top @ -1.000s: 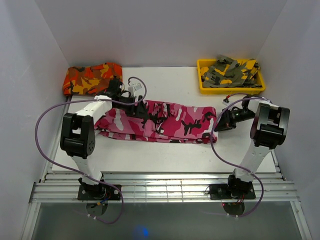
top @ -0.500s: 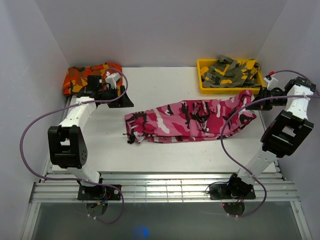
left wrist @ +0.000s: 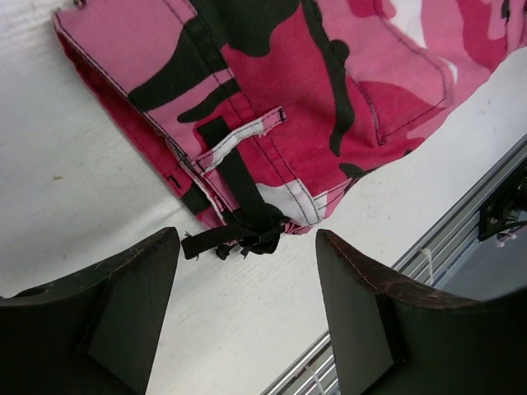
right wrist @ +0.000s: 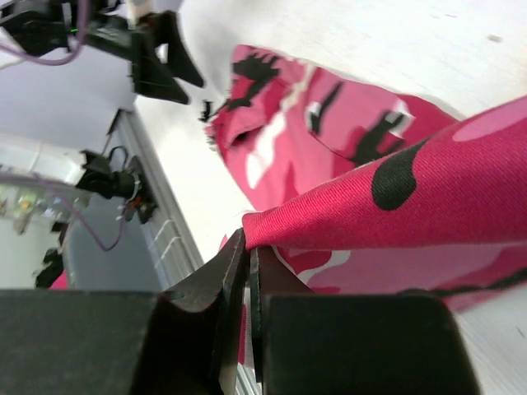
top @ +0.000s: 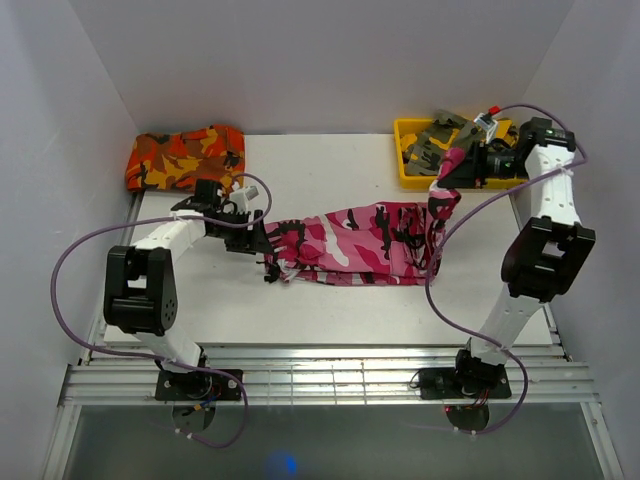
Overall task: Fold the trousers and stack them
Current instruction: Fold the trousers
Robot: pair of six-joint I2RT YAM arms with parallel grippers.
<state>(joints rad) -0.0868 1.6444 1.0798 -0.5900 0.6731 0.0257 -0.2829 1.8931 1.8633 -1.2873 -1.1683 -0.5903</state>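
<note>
The pink camouflage trousers lie across the middle of the table, their right end lifted off it. My right gripper is shut on that raised end, held up in front of the yellow bin. The waistband end with its black drawstring lies just ahead of my left gripper. That left gripper hovers open at the trousers' left end, with the black drawstring in view between its fingertips.
Folded orange-red camouflage trousers sit at the back left corner. A yellow bin at the back right holds olive-grey camouflage cloth. The table's front edge and metal rails run close below the trousers.
My right gripper has carried the trousers' end up and to the left, from the right edge toward the bin. My left gripper has moved down closer to the pink waistband.
</note>
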